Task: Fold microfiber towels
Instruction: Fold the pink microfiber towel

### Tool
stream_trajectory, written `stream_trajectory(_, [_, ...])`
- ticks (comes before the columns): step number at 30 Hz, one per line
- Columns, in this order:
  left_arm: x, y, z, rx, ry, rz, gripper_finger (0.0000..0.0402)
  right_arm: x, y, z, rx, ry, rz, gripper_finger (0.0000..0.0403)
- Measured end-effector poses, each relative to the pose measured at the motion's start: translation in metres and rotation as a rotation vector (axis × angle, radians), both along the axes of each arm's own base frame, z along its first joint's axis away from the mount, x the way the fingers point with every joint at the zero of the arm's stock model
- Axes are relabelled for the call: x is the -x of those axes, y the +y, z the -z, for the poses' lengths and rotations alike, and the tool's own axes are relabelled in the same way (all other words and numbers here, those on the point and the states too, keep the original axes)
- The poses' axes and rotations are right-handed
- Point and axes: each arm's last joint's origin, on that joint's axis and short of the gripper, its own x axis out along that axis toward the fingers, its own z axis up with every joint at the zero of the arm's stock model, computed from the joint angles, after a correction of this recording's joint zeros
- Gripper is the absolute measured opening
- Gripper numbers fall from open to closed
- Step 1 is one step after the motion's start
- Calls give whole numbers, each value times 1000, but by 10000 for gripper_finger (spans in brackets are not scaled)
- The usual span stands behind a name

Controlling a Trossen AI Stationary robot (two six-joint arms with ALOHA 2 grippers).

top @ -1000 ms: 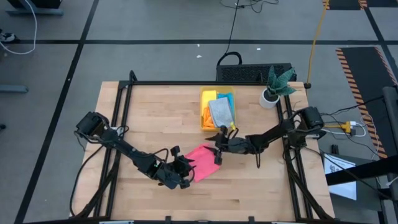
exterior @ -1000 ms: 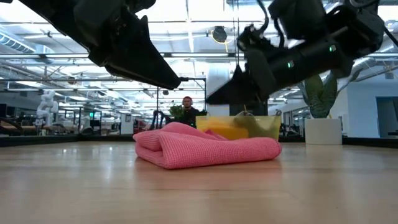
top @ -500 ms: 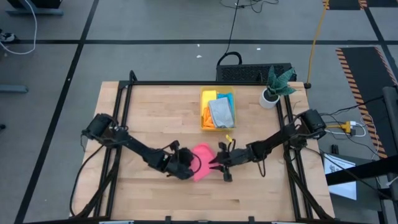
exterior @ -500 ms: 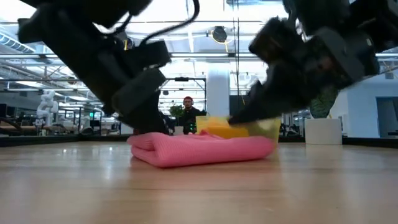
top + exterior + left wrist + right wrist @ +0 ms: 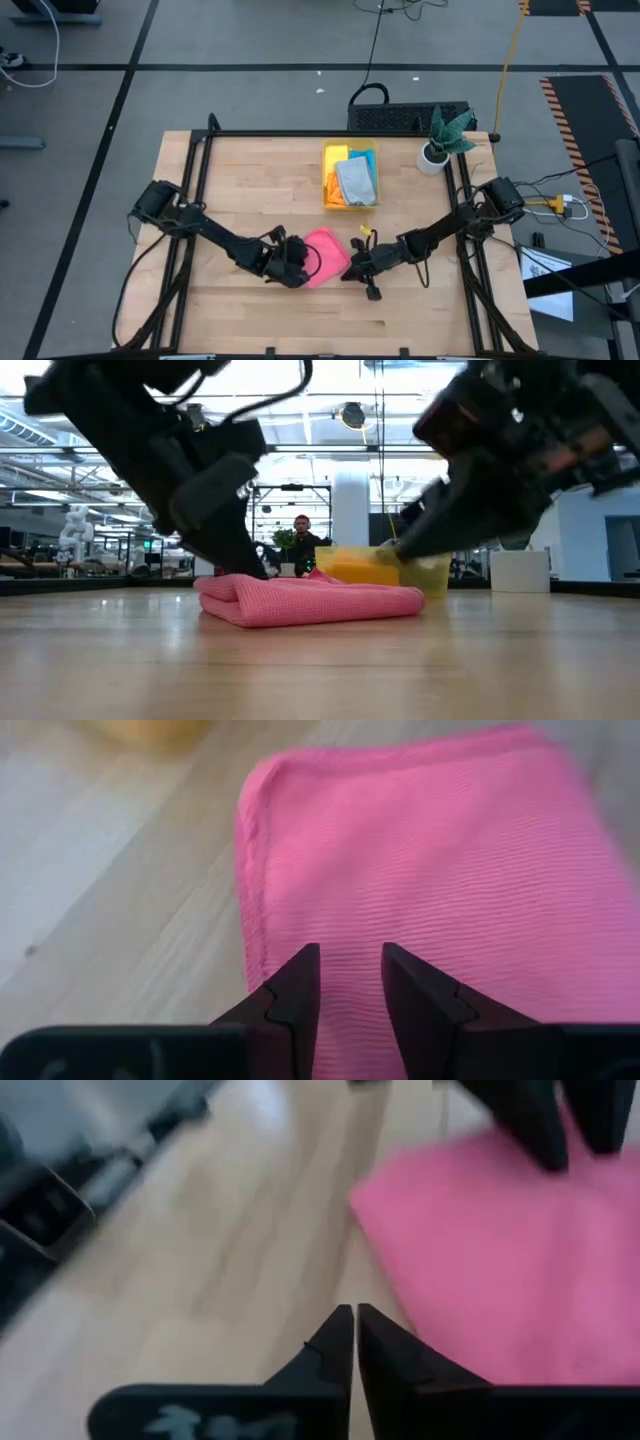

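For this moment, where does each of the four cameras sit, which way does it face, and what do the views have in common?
High: overhead, straight down on table, both arms, yellow bin.
Low: table height, facing the room; both arms over pink towel.
Left wrist: past left gripper, fingers parted, onto the towel.
Right wrist: past right gripper, fingers shut, at the towel's edge; other arm's fingers beyond.
Shared: the pink towel appears in all four.

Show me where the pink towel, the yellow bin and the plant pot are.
pink towel [image 5: 328,256]: high view, middle of the folded cloth.
yellow bin [image 5: 326,178]: high view, its left wall.
plant pot [image 5: 432,159]: high view, white pot's rim.
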Motion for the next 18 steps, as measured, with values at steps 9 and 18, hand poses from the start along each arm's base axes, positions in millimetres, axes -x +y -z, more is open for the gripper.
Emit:
stream_trajectory(9, [-2, 7, -10, -74, -29, -3, 113, -10, -21, -6, 25, -70, 167, 0])
stream_trajectory(18, [4, 23, 8, -86, 44, -44, 113, -3, -24, 19, -10, 140, 142, 0])
